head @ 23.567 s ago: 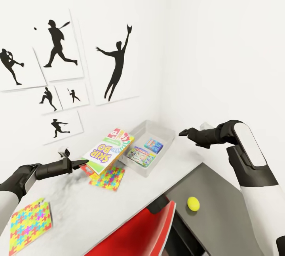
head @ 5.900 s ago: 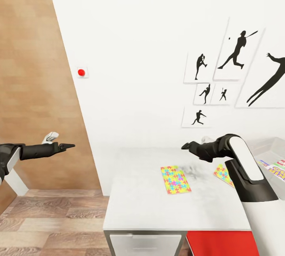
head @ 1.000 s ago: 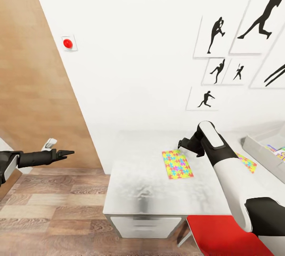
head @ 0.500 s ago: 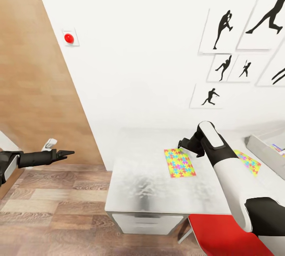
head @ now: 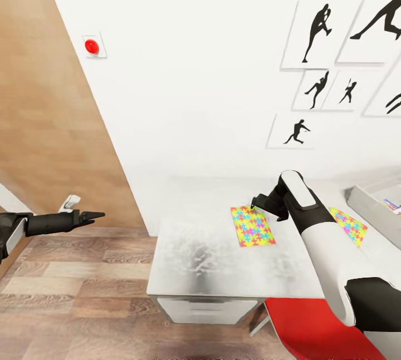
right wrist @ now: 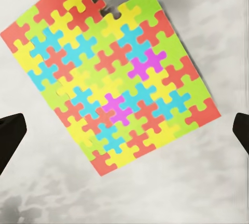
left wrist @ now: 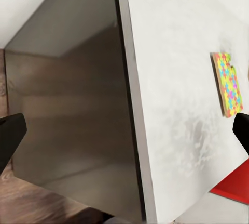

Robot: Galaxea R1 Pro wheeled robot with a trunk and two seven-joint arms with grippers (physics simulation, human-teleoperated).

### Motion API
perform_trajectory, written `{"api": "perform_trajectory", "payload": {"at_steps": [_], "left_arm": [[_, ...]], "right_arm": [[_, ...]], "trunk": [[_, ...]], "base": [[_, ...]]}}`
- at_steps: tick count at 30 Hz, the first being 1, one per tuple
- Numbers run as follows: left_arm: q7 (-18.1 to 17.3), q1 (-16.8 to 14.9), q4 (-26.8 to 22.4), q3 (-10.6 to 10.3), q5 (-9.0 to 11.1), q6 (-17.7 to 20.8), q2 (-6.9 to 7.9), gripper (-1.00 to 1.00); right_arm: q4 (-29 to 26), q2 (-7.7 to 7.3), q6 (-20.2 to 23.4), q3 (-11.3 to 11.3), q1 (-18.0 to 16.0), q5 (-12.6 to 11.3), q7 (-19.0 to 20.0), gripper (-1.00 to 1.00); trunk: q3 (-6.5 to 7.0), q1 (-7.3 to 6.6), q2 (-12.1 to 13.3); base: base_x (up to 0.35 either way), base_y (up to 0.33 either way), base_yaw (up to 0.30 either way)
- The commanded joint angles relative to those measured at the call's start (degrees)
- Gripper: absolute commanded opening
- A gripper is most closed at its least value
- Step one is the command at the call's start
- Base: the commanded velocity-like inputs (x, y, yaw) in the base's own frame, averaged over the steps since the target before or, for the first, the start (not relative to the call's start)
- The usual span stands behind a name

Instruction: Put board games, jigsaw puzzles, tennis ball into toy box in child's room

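A thin flat jigsaw puzzle point(head: 253, 226) lies on the pale tabletop point(head: 195, 260), a square of interlocking yellow, green, blue, orange-red and pink pieces with a few purple ones near its middle. The right wrist view shows it point(right wrist: 110, 71) from straight above, with one piece missing at an edge so the grey surface shows through. The right claw point(head: 253, 203) hangs just over the puzzle's far edge, its fingers spread wide to either side and holding nothing. A second jigsaw puzzle point(head: 348, 225) lies further right, partly hidden by the right arm, and a corner of the toy box point(head: 368, 200) shows at the right edge. The left claw point(head: 96, 215) is held out over the wood-plank floor point(head: 67, 287), well apart from the tabletop; its fingers stand parted in the left wrist view and it is empty. Since half a second ago the right claw has dipped slightly closer to the puzzle, while the left arm has moved along with the body.
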Motion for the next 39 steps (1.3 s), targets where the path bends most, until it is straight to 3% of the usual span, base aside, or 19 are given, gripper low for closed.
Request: {"api": "perform_trajectory", "payload": {"at_steps": [1,23,39], "left_arm": [[-0.1,0.0,0.0,0.0,0.2,0.5,0.01,1.00],[-0.3,0.0,0.1,0.1,0.2,0.5,0.10,1.00],[-0.4,-0.4,-1.4,0.7,0.3,1.0,1.41,1.00]], "right_arm": [[0.0,-0.06,0.3,0.2,-0.1,-0.5,-0.6,1.00],[-0.1,0.11,0.3,0.4,-0.1,-0.6,-0.6,1.00],[-0.8,0.32,0.6,0.5,-1.6,-0.6,-0.6,1.00]], "trunk": [[-0.20,0.03,-0.1],[-2.18,0.03,-0.1],[-3.68,0.03,-0.1]], "base": [[0.000,0.000,-0.110],[0.000,0.000,-0.097],[0.000,0.000,-0.001]]}}
